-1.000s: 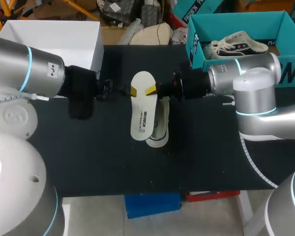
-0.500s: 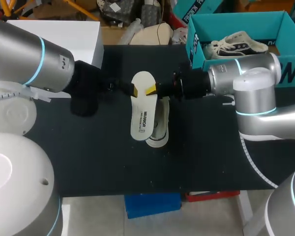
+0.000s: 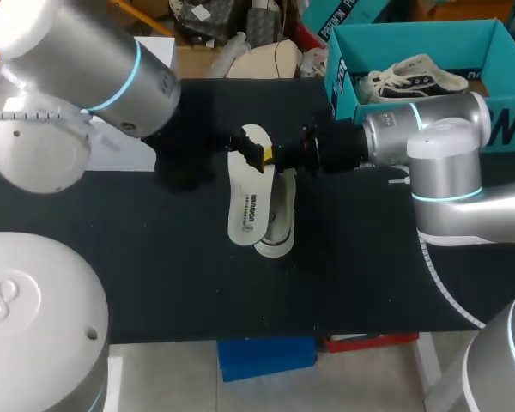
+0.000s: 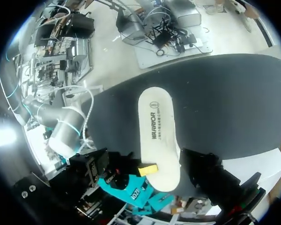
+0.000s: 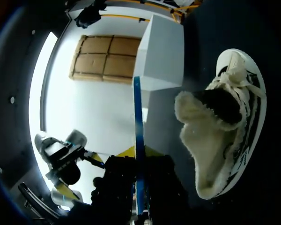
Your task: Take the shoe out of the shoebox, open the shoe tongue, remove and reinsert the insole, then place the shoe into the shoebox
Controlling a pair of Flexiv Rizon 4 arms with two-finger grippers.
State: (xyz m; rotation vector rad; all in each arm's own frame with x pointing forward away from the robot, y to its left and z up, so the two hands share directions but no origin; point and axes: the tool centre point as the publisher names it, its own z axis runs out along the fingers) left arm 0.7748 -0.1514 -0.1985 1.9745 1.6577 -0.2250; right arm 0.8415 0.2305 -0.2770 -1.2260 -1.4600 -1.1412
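1. Since a second ago the left arm has swung up and across from the table's left side. It has kept the left claw just beside the insole's far end. The right arm, insole and shoe have stayed put.
2. The right claw is clenched on the white insole. It pinches the far end with one yellow tip on top and holds the insole over the shoe. The right wrist view shows the insole edge-on in its grip.
3. The left claw is released.
4. The shoe lies on the black table, partly under the insole, with its tongue pulled open over a fleecy lining.
5. Further out, the teal shoebox stands at the table's far right with a second shoe inside. A white box stands at the far left.
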